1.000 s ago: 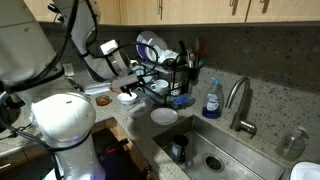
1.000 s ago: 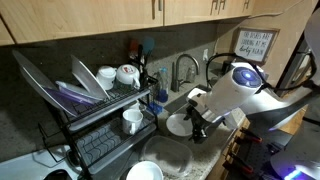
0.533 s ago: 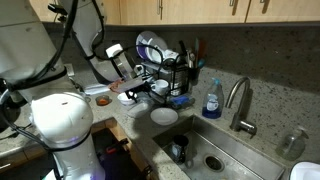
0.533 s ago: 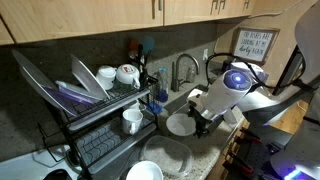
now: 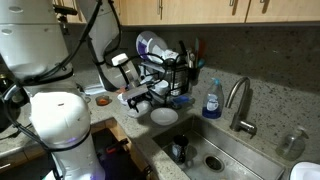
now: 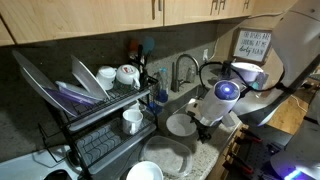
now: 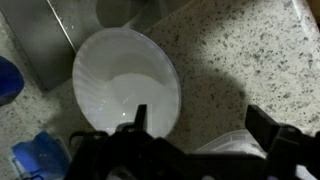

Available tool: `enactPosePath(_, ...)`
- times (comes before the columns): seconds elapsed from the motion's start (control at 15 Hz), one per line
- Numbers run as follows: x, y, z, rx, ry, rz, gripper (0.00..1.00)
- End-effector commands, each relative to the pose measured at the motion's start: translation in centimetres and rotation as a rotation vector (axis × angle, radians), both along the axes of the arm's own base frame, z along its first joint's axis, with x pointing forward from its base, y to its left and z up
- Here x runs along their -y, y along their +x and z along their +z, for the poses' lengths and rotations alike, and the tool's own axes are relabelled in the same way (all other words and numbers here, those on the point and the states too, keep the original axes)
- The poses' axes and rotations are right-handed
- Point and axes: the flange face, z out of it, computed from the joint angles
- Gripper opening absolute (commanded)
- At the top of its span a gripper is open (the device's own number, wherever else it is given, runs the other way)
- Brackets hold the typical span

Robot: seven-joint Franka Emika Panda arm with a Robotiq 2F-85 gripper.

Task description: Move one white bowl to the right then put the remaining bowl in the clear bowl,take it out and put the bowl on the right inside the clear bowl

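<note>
The white bowl (image 7: pixel 125 85) sits upright on the speckled stone bench (image 7: pixel 240 60), just beside the steel sink (image 5: pixel 215 155), as both exterior views show it (image 5: pixel 164 116) (image 6: pixel 180 125). In the wrist view it lies mostly to one side of the pincer (image 7: pixel 197 112). One dark fingertip (image 7: pixel 137 115) overlaps the bowl's near rim, and the opposite finger stands over bare bench, apart from the bowl. That first fingertip does not touch the rim. The pincer is wide open and holds nothing. It hangs well above the bench, short of the bowl in the first exterior view.

Nearer the camera in an exterior view is a shallow greyish dish that looks see-through, seemingly the clear bowl (image 6: pixel 170 148). A second white bowl (image 6: pixel 143 171) touches or overlaps its near edge.

Behind the bowls stands a black dish rack (image 6: pixel 95 105) with plates and cups. A blue soap bottle (image 5: pixel 212 100) and the tap (image 5: pixel 238 105) stand by the sink.
</note>
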Motion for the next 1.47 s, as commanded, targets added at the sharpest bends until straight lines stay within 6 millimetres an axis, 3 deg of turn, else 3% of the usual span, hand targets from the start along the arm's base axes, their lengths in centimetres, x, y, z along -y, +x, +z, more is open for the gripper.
enactPosePath(0.0, 0.1, 1.5, -1.7, -0.005, -0.031, 0.029, 1.00)
enactPosePath(0.8, 0.8, 5.6, -8.2, 0.023, -0.035, 0.074, 1.00)
enactPosePath(0.87, 0.9, 5.8, -8.8, 0.022, -0.035, 0.071, 0.93)
enactPosePath(0.93, 0.9, 6.1, -9.2, 0.022, -0.039, 0.072, 0.74)
enactPosePath(1.4, 0.6, 6.1, -10.2, 0.049, -0.046, 0.064, 0.20)
